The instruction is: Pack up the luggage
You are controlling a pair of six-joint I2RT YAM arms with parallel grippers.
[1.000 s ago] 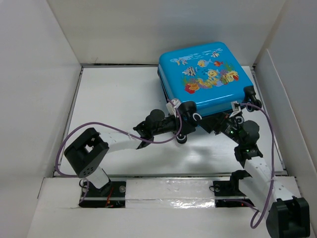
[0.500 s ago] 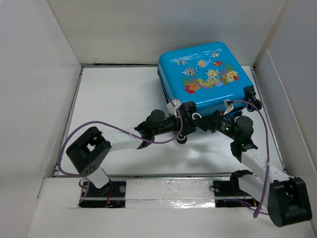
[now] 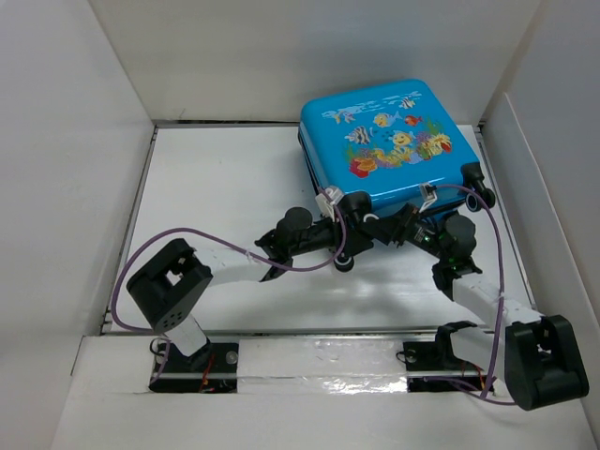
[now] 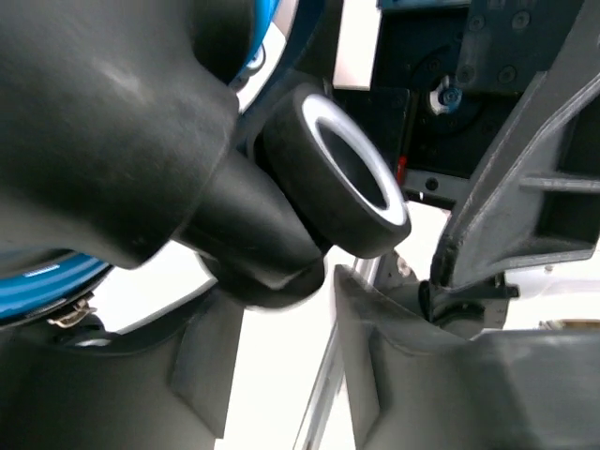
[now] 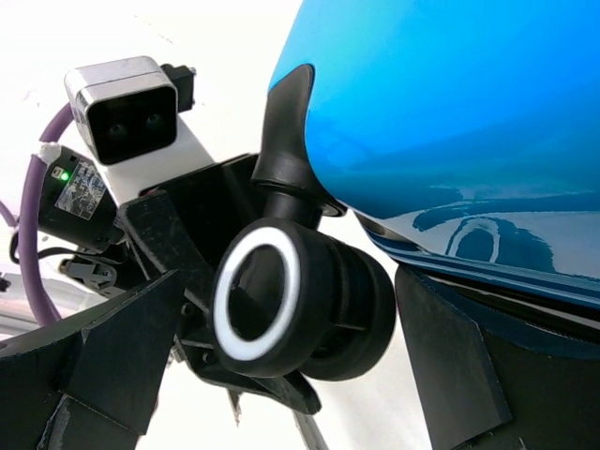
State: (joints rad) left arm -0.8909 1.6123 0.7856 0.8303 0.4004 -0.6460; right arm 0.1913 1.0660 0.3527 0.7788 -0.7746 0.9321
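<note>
The luggage (image 3: 389, 141) is a bright-blue hard-shell suitcase with a fish print. It lies closed at the back right of the table, and its blue shell shows in the right wrist view (image 5: 450, 112). My left gripper (image 3: 359, 225) is at its near edge, open, with a black wheel (image 4: 347, 178) just beyond the fingertips (image 4: 281, 375). My right gripper (image 3: 401, 228) is open. Its fingers stand on either side of the same corner's white-ringed black wheel (image 5: 291, 300) without pinching it.
White walls box in the table on the left, back and right. Other black wheels (image 3: 480, 178) stick out at the suitcase's right corner, close to the right wall. Purple cables loop over both arms. The left arm's camera (image 5: 122, 108) faces my right gripper closely.
My right arm has shifted a little, keeping its gripper at the suitcase's near wheel beside the left gripper. The left arm and the suitcase have not moved.
</note>
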